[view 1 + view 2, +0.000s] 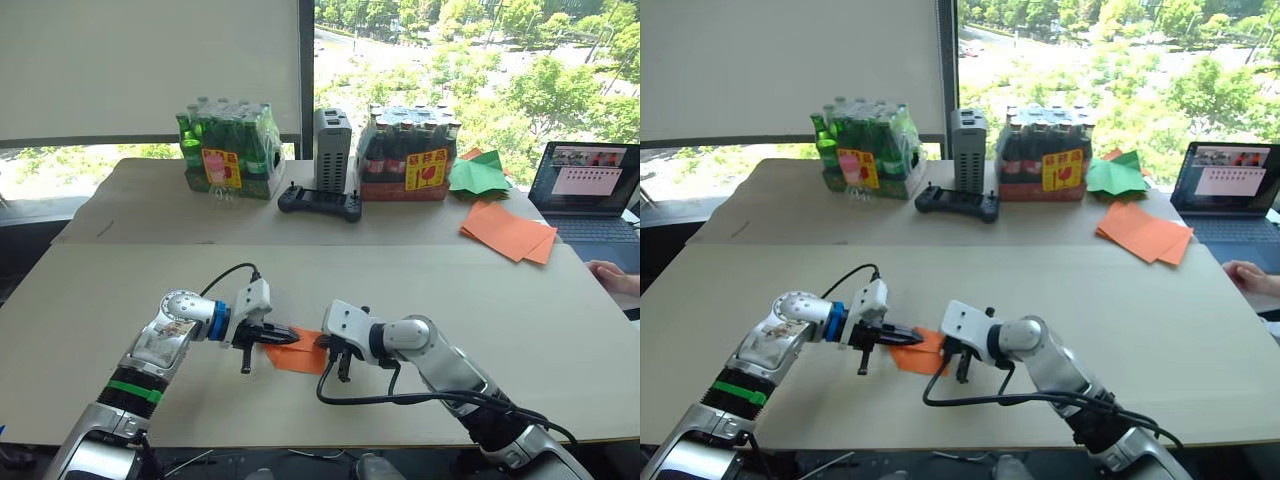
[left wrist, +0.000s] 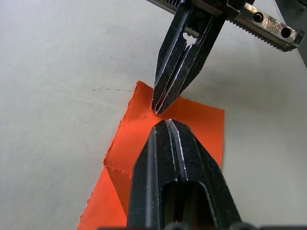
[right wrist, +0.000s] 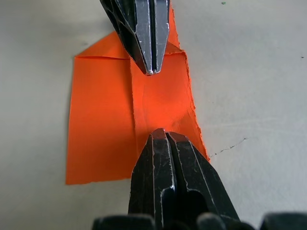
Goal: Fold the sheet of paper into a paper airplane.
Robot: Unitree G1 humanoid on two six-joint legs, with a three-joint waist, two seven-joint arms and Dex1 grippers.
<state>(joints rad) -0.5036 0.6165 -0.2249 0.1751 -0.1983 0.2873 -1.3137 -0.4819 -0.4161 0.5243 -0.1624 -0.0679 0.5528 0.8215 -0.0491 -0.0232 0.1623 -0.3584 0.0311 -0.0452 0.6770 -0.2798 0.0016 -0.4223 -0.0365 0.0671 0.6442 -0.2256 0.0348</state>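
On the pale surface point(image 1: 560, 330), both grippers, left point(image 2: 162, 122) and right point(image 3: 158, 132), press closed jaws tip to tip on the paper point(image 3: 100, 124); thin, limp, tear-prone, it seems best pinched at a raised crease edge.

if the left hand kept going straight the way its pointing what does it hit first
Most likely the right hand: its shut fingertips face the left hand nearly tip to tip over the sheet of paper. Whether the tips are level in height is unclear, so it could scrape the paper first.
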